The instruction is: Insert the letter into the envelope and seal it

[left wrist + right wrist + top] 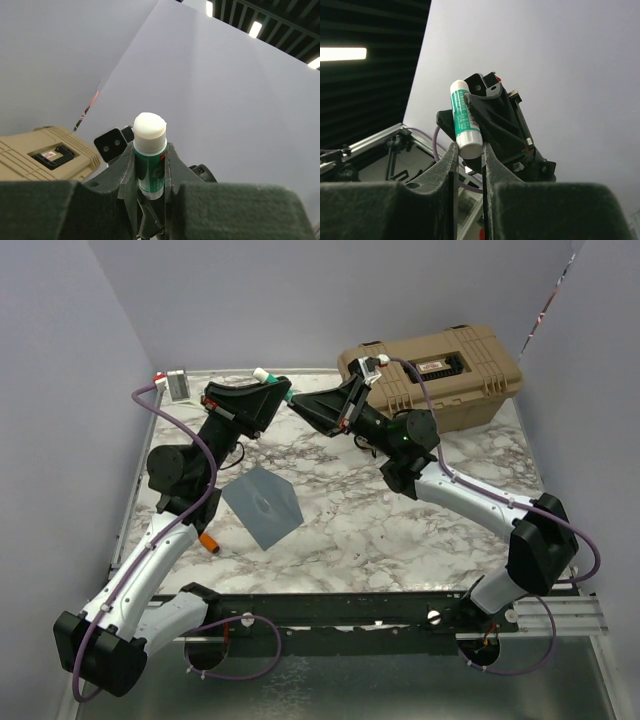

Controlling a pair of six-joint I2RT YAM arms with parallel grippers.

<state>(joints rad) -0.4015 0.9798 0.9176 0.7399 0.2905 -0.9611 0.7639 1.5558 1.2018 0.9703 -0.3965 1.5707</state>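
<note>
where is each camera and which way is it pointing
Top: above and behind, looking down on the table, envelope and case; left arm and right arm show whole.
Left wrist: on the raised left arm, tilted up at the wall; left gripper shut on a glue stick.
Right wrist: on the right arm, tilted up toward the left gripper; right gripper shut on the stick's end.
Shared: all see the glue stick; top and left wrist both see the case.

Both arms raised, left end effector (150, 157) clamped, right end effector (469, 150) close opposite
</note>
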